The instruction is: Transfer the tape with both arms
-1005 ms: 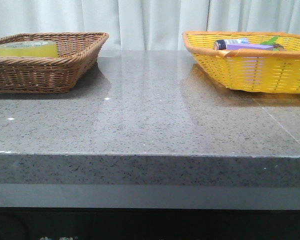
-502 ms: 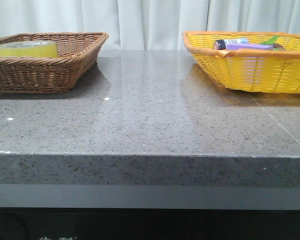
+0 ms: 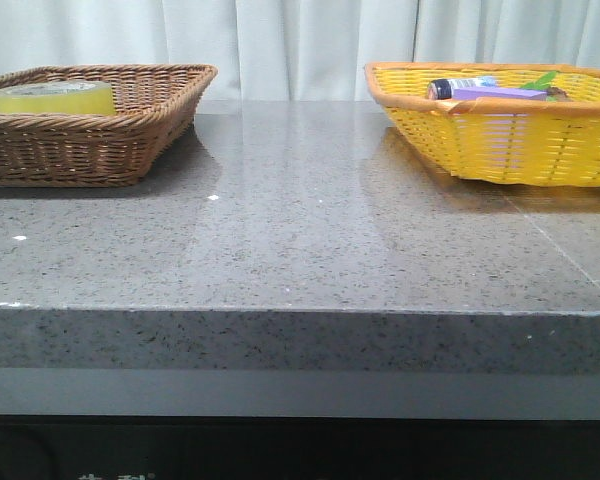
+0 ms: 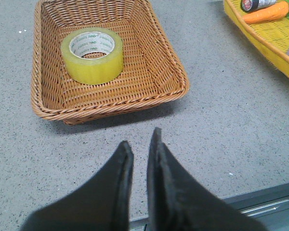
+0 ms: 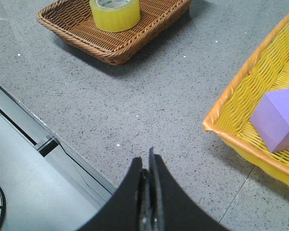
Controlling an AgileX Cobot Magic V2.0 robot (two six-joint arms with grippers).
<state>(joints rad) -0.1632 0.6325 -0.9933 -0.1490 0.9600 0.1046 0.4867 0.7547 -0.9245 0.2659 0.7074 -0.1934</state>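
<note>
**Yellow tape untouched in the wicker basket, nothing yet begun**

Yellow and translucent, the tape (image 4: 92, 55) lies flat on its side in the brown wicker basket (image 4: 159, 72), white core printed green facing up, toward one end of the basket floor. That basket sits at the far left corner of the tabletop (image 3: 300, 250). As I judge it, no part of the transfer is done: the roll is not lifted, not handed over, not set down anywhere new. All of it remains, namely the reach, the grasp, the pass between my arms and the placing.

My left tool (image 4: 139, 149) hangs above the near edge of the tabletop, well short of the basket, its fingers nearly together with only a thin slit between them and nothing in it. My right tool (image 5: 147, 166) is pressed together, empty, over the near edge as well. Neither tool shows in the front view.

At the far right corner stands the yellow woven basket (image 3: 500, 140), probably where the roll is bound. It holds a purple block (image 5: 277, 118), a carrot (image 4: 266, 12) and a small dark-capped tube (image 4: 253, 5).

Underfoot, so to speak, is speckled grey stone, polished enough to mirror both baskets, with a seam running across its right side. Pale curtains (image 3: 300, 40) close the room behind.
</note>
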